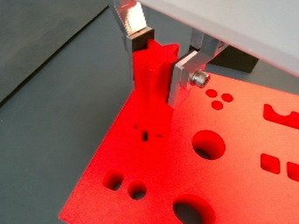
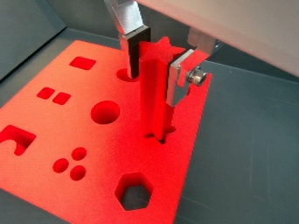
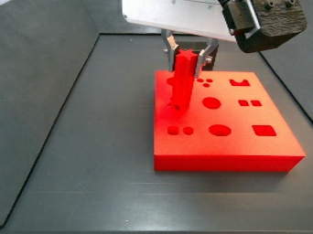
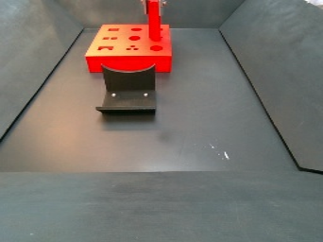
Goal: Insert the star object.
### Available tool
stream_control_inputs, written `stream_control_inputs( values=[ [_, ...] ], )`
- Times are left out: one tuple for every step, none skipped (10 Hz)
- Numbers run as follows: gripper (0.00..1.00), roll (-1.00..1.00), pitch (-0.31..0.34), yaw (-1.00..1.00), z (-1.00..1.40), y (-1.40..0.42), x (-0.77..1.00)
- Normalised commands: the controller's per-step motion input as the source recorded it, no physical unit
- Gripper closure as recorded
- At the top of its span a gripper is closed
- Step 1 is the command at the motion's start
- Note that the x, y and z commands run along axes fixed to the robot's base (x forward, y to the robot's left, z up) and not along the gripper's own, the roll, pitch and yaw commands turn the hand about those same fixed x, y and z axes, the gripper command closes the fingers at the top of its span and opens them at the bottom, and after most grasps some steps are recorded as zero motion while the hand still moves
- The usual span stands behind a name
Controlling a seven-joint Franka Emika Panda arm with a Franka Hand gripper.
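Observation:
The star object (image 2: 156, 101) is a slim, upright red peg with a star-shaped cross-section. My gripper (image 2: 160, 66) is shut on its upper part, with one silver finger (image 2: 180, 77) on each side. It shows the same way in a wrist view, gripper (image 1: 162, 59) on the peg (image 1: 149, 92). The peg's lower end meets the top of the wide red block (image 2: 70, 122) at a small hole (image 2: 158, 136) near one edge. How deep it sits cannot be told. In a side view the peg (image 3: 181, 84) stands on the block (image 3: 239, 142) under the gripper (image 3: 189, 50).
The block has several other shaped holes, such as a round one (image 2: 105, 111) and a hexagonal one (image 2: 136, 192). In a side view the dark fixture (image 4: 127, 90) stands just in front of the block (image 4: 120, 57), with the peg (image 4: 154, 19) above. Dark walls ring the floor.

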Motion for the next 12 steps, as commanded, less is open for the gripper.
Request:
stream_control_inputs(
  values=[
    [1.0, 0.06, 0.034, -0.31, 0.07, 0.0, 0.0],
    [1.0, 0.07, 0.04, -0.32, 0.05, 0.0, -0.03],
    [1.0, 0.06, 0.04, -0.28, 0.05, 0.0, -0.05],
    [1.0, 0.0, 0.0, -0.08, 0.0, 0.0, -0.03],
    [1.0, 0.01, 0.0, -0.06, 0.0, -0.03, -0.03],
    [1.0, 0.0, 0.0, -0.09, 0.0, 0.0, -0.05],
    [1.0, 0.01, 0.0, -0.13, 0.0, 0.0, -0.05],
    [1.0, 0.01, 0.0, -0.12, 0.0, 0.0, -0.04],
    [1.0, 0.02, 0.0, -0.02, 0.0, 0.03, -0.03],
    [1.0, 0.03, 0.0, 0.0, -0.01, 0.09, -0.06],
    [1.0, 0.03, 0.0, 0.01, -0.01, 0.0, -0.09],
    [1.0, 0.03, 0.0, 0.03, -0.02, 0.0, -0.02]
  ],
)
